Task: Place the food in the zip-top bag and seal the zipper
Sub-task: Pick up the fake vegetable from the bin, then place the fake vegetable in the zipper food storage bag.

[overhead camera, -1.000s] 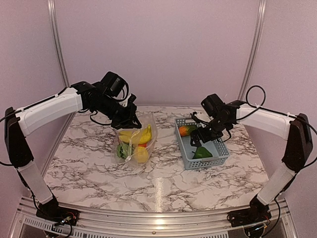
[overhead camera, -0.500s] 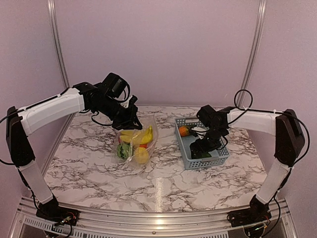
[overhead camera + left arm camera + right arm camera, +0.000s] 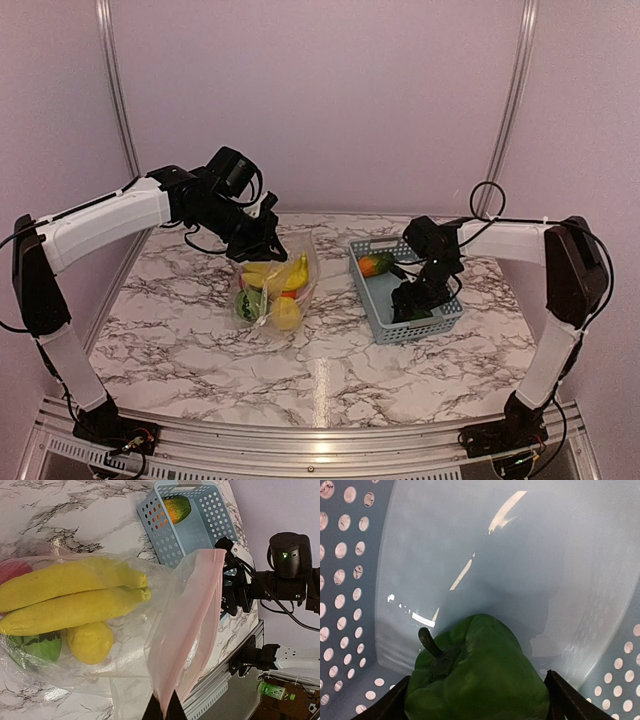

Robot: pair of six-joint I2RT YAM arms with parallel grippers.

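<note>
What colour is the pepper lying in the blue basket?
The pepper is dark green all over; the right wrist view shows it best.

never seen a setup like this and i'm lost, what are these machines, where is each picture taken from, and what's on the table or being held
These are two robot arms bolted at the near edge of a marble table. The wide picture comes from a fixed camera above and behind them. The other two pictures come from a small camera on each wrist.

The left gripper pinches the mouth edge of a clear zip-top bag. The bag already holds bananas, a lemon, a striped melon and a red piece.

To the right sits a grey-blue basket, with an orange-green fruit at its far end. The right gripper is down inside the basket, a finger on either side of a green pepper. I cannot tell whether it is squeezing the pepper yet.
</note>
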